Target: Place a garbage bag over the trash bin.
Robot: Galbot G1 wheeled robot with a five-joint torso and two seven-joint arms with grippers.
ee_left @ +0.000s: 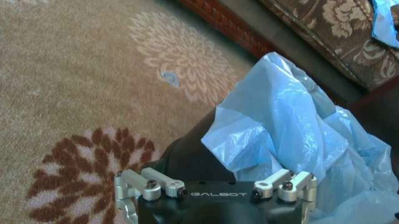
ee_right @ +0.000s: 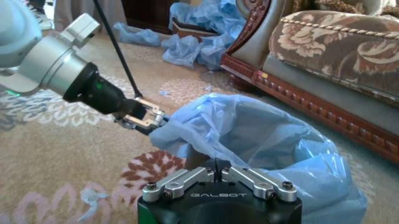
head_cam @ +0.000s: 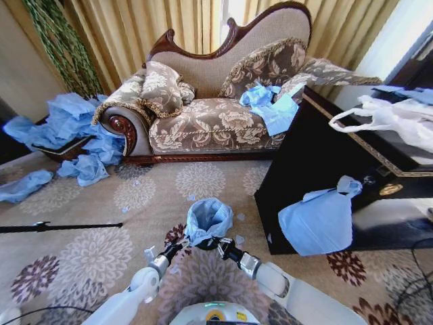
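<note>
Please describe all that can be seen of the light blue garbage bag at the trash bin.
The garbage bag is thin, crinkly, translucent light blue plastic. It is draped open over the small black trash bin, its mouth gaping upward and its folds loose, on the patterned carpet in front of the sofa. The left gripper meets the bag's rim on one side; the right gripper, jaws together, is at the opposite rim. Part of the bin's dark wall shows below the plastic.
</note>
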